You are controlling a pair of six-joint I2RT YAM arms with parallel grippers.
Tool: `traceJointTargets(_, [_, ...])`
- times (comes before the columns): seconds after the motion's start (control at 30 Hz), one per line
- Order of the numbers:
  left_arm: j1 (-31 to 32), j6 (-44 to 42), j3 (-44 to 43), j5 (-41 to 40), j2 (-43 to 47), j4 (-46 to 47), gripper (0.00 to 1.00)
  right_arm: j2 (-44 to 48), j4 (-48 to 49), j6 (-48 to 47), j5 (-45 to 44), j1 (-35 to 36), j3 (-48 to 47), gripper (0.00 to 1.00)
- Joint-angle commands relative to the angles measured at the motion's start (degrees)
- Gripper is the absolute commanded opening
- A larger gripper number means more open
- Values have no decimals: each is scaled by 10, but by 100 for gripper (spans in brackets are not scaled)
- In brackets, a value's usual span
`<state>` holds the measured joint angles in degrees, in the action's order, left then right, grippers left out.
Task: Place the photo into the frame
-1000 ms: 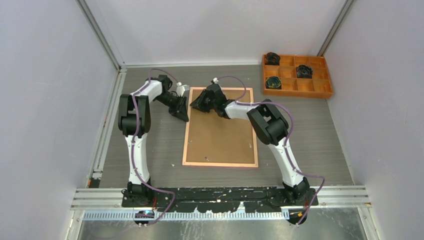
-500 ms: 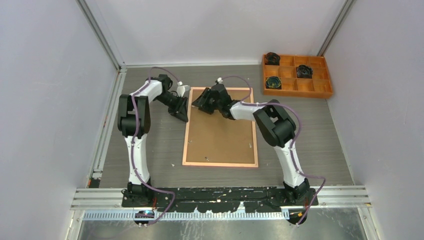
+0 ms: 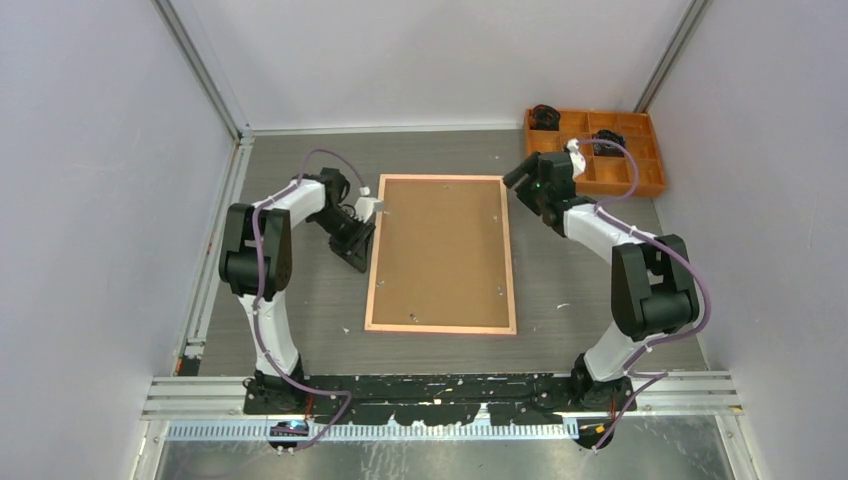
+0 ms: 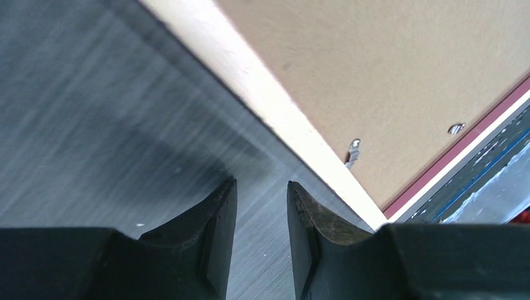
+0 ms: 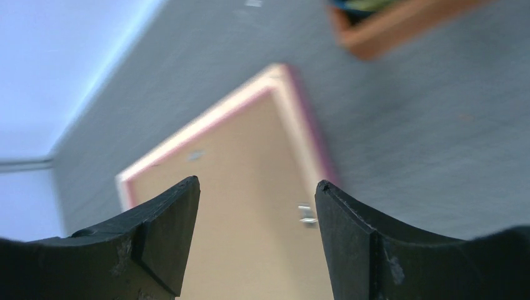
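Top view: frame [image 3: 440, 328], back side up, flat at mid-table; brown backing board [image 3: 440, 250] fills it. My left pincer [image 3: 358, 258] sits just beside its left edge. My right pincer [image 3: 518, 178] is off its far right corner, near the orange tray [image 3: 596, 187].
Left wrist: left pincer [image 4: 261, 187] narrowly parted, nothing between.
Right wrist: right pincer [image 5: 256, 187] wide, empty.

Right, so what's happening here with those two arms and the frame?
Neither arm is holding anything at this moment. The frame lies back-up on the table with the brown backing board sitting in it. The left gripper is low beside the frame's left edge, slightly open and empty. The right gripper is wide open by the frame's far right corner, near the orange tray. The photo is not visible in any view.
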<state>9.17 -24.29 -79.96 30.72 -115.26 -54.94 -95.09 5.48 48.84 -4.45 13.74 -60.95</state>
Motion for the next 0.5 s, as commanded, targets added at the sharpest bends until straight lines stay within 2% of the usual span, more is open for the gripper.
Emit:
traceJointTargets(0.0, [31, -24, 39, -56, 29, 37, 37, -5, -34, -24, -50, -30, 58, 73])
traceJointTargets(0.23, [49, -36, 65, -68, 57, 32, 37, -85, -4, 11, 13, -29, 38, 73])
traceJointTargets(0.37, [58, -45, 84, -72, 74, 30, 37, -127, 2, 22, 36, -2, -3, 73])
traceJointTargets(0.47, [74, -46, 102, -73, 85, 33, 36, -178, 5, 32, 85, 35, -61, 73])
